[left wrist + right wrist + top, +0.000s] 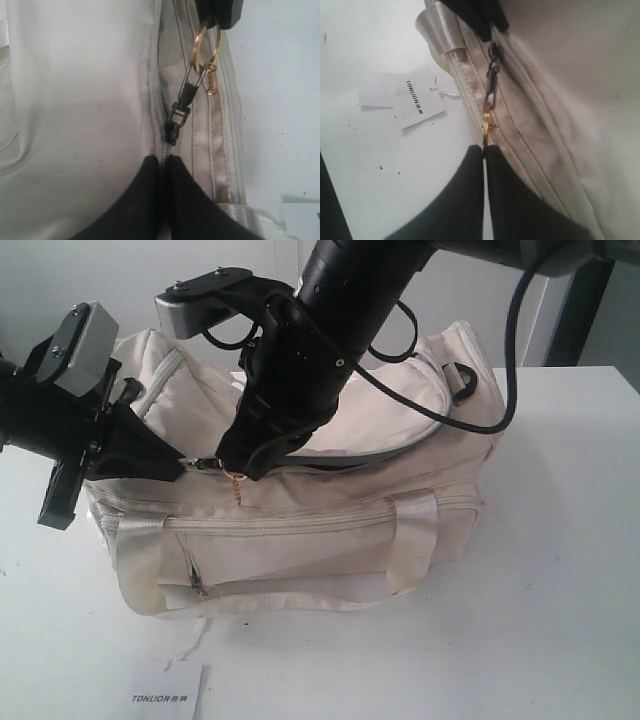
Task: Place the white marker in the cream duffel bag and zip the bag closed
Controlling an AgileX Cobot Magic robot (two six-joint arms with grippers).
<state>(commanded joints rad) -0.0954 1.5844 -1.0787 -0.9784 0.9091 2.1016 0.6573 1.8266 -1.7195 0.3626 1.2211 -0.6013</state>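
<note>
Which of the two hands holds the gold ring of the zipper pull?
The right hand, shut on the gold ring; the left hand pinches the cream duffel bag at its zipper seam instead.

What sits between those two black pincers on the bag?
The zipper slider, its metal clip and gold ring, on the cream duffel bag; the left wrist view shows it, left gripper to right gripper.
</note>
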